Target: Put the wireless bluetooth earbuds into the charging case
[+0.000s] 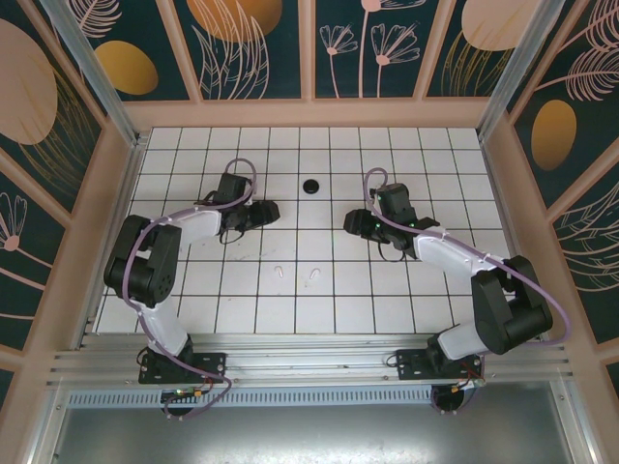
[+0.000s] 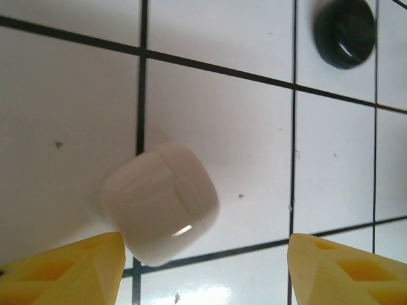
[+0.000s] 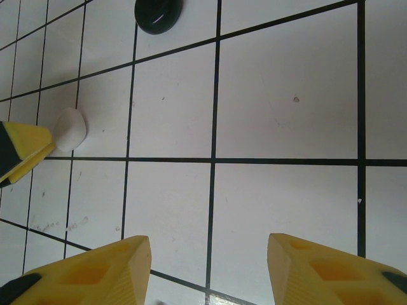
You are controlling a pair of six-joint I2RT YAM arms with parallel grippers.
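Tiled floor (image 1: pixel 387 290): overhead shows white earbuds (image 1: pixel 280 272), left wrist a white case (image 2: pixel 160 202); left fingers (image 2: pixel 63 270), right fingers (image 3: pixel 95 273) spread.

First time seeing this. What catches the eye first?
Two jointed arms reach over a white tiled table inside leaf-patterned walls. A closed white case lies just ahead of the left gripper, its yellow fingers open; a round black case sits farther back, two white earbuds nearer the arms.

Two white earbuds (image 1: pixel 279 272) lie near together; round black object (image 1: pixel 310 185) farther back.
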